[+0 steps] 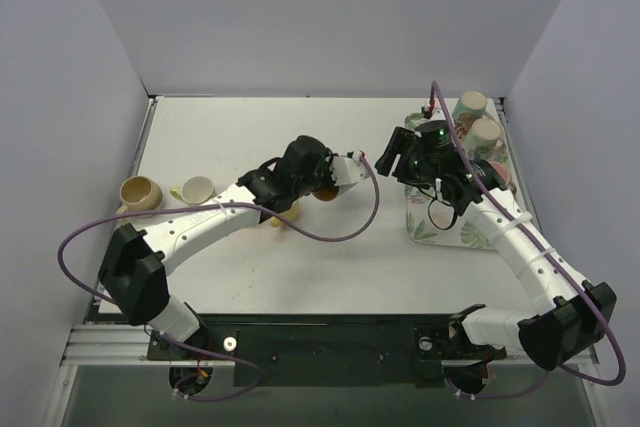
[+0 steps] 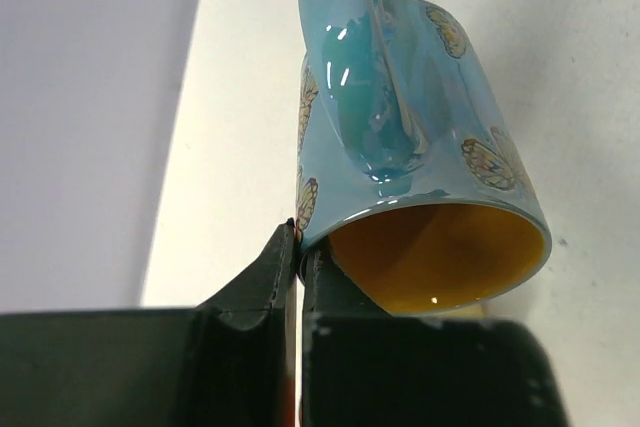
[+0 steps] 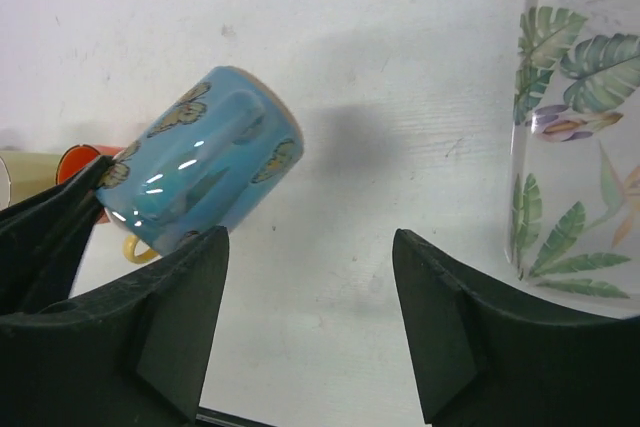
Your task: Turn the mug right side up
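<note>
The mug [image 2: 420,97] is glossy blue with butterfly prints and an orange-yellow inside. It is tipped on its side, handle facing the left wrist camera, mouth toward my left gripper [image 2: 298,247]. That gripper is shut on the mug's rim, one finger outside the wall and one inside. From above, the left gripper [image 1: 320,179] covers most of the mug [image 1: 326,191]. In the right wrist view the mug [image 3: 200,167] sits up and left of my right gripper [image 3: 310,247], which is open with only bare table between its fingers. From above, the right gripper [image 1: 400,152] hangs just right of the mug.
A leaf-patterned tray [image 1: 450,232] lies at the right, its edge [image 3: 560,147] close to the right gripper. Two mugs [image 1: 480,122] stand at its far end. A beige mug [image 1: 140,192] and a white cup [image 1: 197,188] sit at the left. A yellow object [image 1: 285,215] lies under the left arm.
</note>
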Tool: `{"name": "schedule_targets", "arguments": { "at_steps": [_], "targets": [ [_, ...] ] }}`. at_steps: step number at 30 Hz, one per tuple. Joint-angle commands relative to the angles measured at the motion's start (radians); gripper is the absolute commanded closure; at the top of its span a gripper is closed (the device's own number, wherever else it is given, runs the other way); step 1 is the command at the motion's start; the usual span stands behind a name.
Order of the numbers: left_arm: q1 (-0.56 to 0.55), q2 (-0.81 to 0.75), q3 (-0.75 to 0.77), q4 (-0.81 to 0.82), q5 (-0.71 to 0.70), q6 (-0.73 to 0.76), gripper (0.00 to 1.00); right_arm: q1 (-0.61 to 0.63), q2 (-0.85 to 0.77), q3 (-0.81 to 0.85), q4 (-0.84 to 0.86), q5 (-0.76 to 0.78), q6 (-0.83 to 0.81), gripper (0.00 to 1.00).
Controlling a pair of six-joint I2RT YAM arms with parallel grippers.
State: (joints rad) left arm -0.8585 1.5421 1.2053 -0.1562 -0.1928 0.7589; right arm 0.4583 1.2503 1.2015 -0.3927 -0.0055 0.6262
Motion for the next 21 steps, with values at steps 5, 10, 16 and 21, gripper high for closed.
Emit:
{"name": "schedule_targets", "arguments": {
  "at_steps": [5, 10, 16, 21],
  "targets": [
    [0.023, -0.046, 0.287, -0.624, 0.22, -0.308, 1.0, -0.007, -0.092, 0.047, -0.104, 0.099, -0.089, 0.3],
    [0.053, -0.086, 0.314, -0.965, 0.317, -0.336, 1.0, -0.006, -0.15, 0.029, -0.155, 0.13, -0.135, 0.11],
    [0.117, -0.204, 0.156, -1.095, 0.288, -0.29, 1.0, -0.007, -0.203, -0.008, -0.167, 0.122, -0.187, 0.05],
    [0.222, -0.218, 0.05, -1.056, 0.276, -0.28, 1.0, -0.006, -0.219, -0.033, -0.166, 0.104, -0.21, 0.03]
  ]
}}
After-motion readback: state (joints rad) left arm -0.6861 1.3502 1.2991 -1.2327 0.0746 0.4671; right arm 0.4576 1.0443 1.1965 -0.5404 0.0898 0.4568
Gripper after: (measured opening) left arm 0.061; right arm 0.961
